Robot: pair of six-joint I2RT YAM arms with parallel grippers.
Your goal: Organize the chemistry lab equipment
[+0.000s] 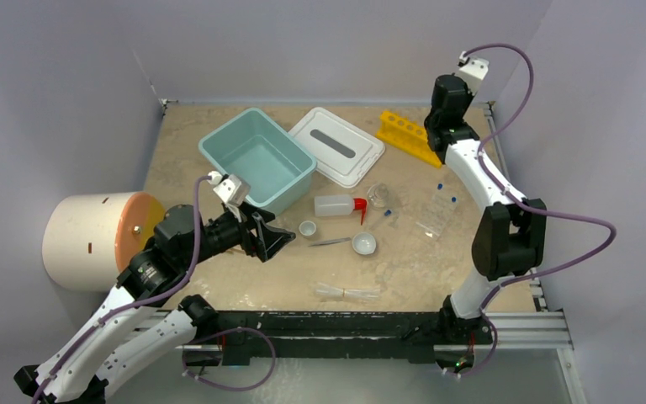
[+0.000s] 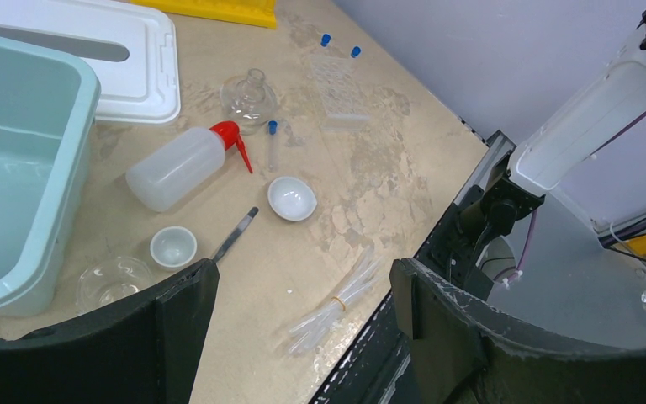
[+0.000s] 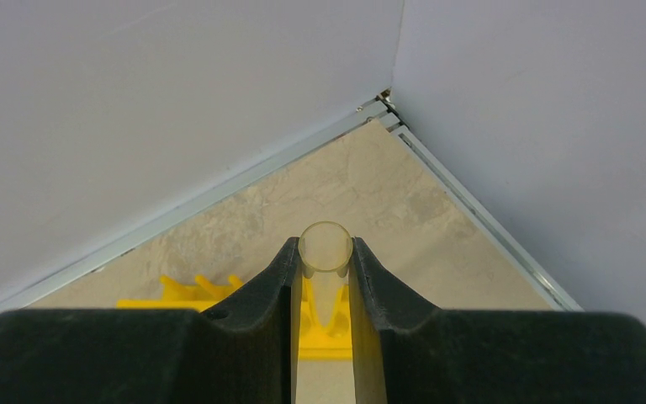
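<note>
My right gripper (image 3: 325, 261) is shut on a clear tube (image 3: 326, 246) held upright over the yellow rack (image 3: 177, 296) at the back right (image 1: 408, 135). My left gripper (image 2: 303, 273) hangs open and empty above the table's near left (image 1: 273, 240). Ahead of it lie a squeeze bottle with a red nozzle (image 2: 177, 167), two small white bowls (image 2: 173, 246) (image 2: 292, 198), metal tweezers (image 2: 235, 234) and a banded bundle of clear tubes (image 2: 341, 301). A blue-capped tube (image 2: 272, 143) and a glass flask (image 2: 251, 93) lie farther off.
The teal tub (image 1: 256, 160) stands open at the back left, with its white lid (image 1: 336, 145) beside it. A cream cylinder with an orange face (image 1: 92, 240) lies at the left edge. A clear plastic tray with blue pieces (image 1: 437, 210) sits by the right arm.
</note>
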